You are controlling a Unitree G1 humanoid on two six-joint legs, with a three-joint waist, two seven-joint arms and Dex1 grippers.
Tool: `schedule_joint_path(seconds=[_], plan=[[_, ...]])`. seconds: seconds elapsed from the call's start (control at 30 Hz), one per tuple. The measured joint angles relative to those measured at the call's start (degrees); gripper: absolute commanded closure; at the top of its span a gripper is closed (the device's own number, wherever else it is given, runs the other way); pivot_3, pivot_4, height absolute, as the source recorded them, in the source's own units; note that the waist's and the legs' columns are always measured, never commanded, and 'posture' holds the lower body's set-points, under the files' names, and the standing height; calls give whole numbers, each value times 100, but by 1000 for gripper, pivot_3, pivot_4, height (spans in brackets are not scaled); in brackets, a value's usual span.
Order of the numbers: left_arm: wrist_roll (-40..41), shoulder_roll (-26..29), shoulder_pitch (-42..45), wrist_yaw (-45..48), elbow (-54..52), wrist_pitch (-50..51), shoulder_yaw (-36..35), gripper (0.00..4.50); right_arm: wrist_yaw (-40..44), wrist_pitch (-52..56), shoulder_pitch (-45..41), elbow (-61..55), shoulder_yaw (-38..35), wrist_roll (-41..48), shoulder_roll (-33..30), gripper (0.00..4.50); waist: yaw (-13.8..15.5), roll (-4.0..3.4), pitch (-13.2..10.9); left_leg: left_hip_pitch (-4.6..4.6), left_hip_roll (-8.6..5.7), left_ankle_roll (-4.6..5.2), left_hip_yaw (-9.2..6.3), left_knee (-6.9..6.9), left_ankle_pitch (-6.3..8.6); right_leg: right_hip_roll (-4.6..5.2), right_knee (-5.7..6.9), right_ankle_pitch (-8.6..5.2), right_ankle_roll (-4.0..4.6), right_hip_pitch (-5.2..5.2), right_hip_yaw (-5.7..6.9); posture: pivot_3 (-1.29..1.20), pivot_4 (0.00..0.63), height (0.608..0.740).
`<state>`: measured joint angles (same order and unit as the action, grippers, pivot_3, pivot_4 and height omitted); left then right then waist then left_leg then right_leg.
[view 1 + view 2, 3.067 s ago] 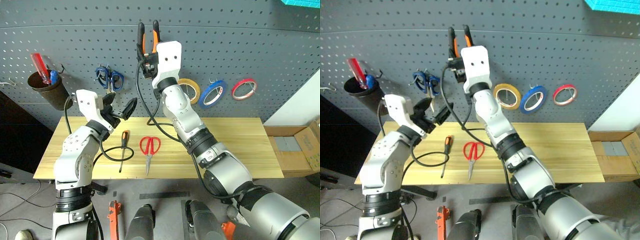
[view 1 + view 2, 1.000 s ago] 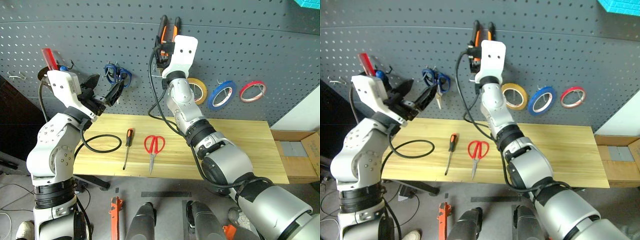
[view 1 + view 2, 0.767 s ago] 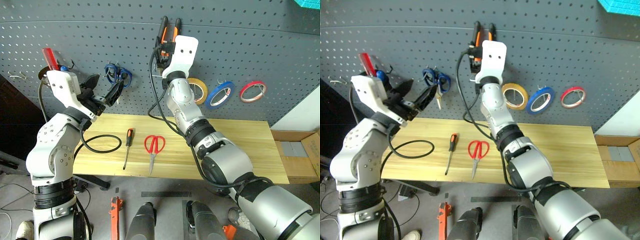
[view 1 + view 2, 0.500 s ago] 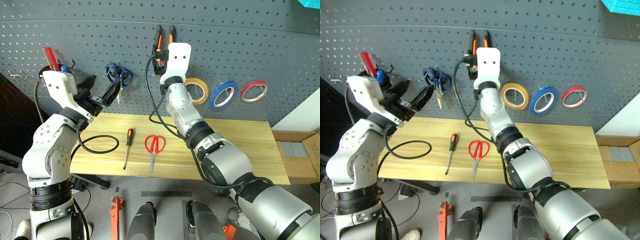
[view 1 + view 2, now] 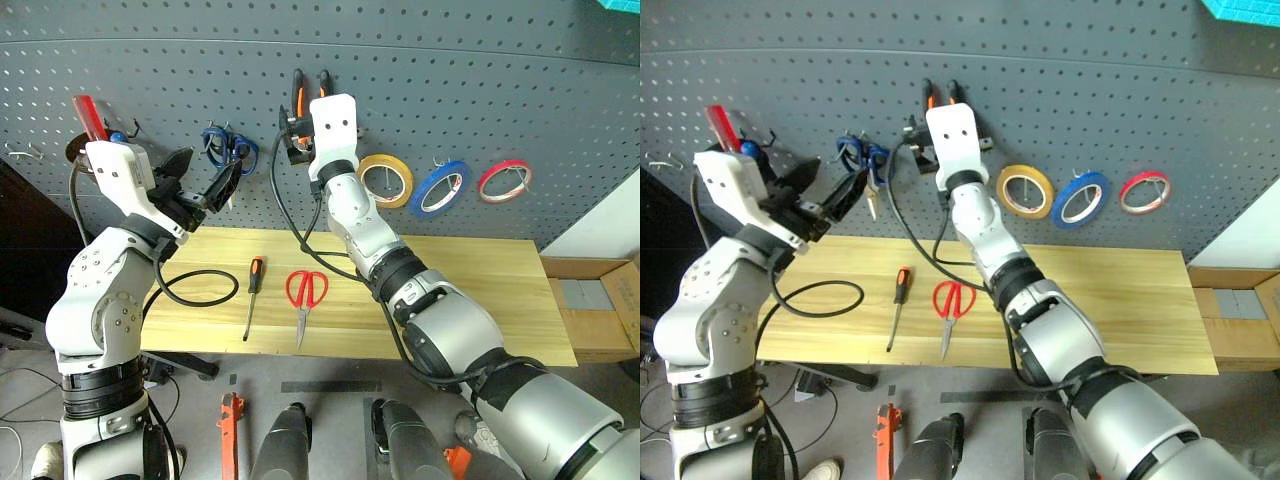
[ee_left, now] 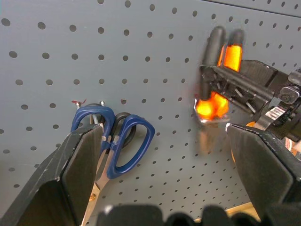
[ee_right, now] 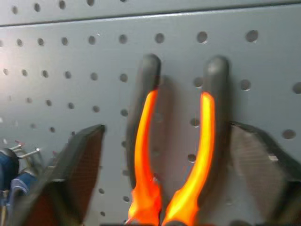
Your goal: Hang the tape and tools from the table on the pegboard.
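Observation:
The pliers [image 5: 308,86] stand against the pegboard [image 5: 500,90] with their orange-and-black handles up. My right gripper [image 7: 167,129] is open around them, one finger on each side with a gap to each handle. What holds the pliers on the board is hidden. The blue tape [image 5: 441,187] hangs on the pegboard to the right. Red-handled scissors [image 5: 303,292] and the screwdriver [image 5: 252,290] lie on the table [image 5: 480,300]. My left gripper [image 5: 205,172] is open and empty, raised in front of the board near the blue scissors [image 6: 115,141].
A yellow tape roll [image 5: 385,180] and a red one [image 5: 503,180] flank the blue tape. A dark cup [image 5: 85,150] with a red tool hangs at the far left. A black cable [image 5: 195,290] loops above the table. A cardboard box [image 5: 600,300] stands to the right.
My right gripper has spread its fingers off the pliers and sunk a little down and to the left. The left arm has held still.

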<state>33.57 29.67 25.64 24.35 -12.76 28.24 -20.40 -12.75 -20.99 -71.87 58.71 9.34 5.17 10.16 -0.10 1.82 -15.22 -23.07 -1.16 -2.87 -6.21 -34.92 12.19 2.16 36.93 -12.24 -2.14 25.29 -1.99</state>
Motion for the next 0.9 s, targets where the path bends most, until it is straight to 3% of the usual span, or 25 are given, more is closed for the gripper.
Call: schedule_joint_path(seconds=[0.13,0.3,0.4,0.6,0.77,0.9], plan=[[-58,-37,48,9,158,-120,67,0,7,174,447,-523,81,-6,-57,23,9,10,6,0,-2,-7,1,0,-4,1,0,1,0,-1,1,120,192,740],[-347,-222,236,-78,474,-377,282,0,920,1190,2298,-2869,543,13,-321,23,2,28,20,-7,-2,-14,3,-2,-5,5,-3,5,-5,1,-2,86,171,740],[-490,-357,220,-253,496,-470,356,0,1546,1881,2926,-3957,743,6,-744,23,-1,29,21,-9,-2,-18,3,-8,-6,6,1,7,-7,3,-1,56,158,740],[-777,-1013,-594,-896,187,-181,751,0,3380,2520,3609,-5765,683,362,-2169,23,-25,45,88,6,-4,-19,14,-9,-5,6,-6,9,-13,-15,-8,4,143,740],[-1361,-1804,-1411,-1864,147,231,1260,0,5226,2678,4390,-6276,928,842,-3165,23,-104,52,105,12,-5,-18,18,-26,-5,4,-6,12,-21,-29,-13,-37,148,740],[-1644,-2096,-1770,-2020,408,446,1726,0,6084,2753,4728,-6424,1149,952,-3411,23,-196,57,111,14,2,-17,18,-65,-5,-8,8,12,-51,-38,-14,-46,156,740]])
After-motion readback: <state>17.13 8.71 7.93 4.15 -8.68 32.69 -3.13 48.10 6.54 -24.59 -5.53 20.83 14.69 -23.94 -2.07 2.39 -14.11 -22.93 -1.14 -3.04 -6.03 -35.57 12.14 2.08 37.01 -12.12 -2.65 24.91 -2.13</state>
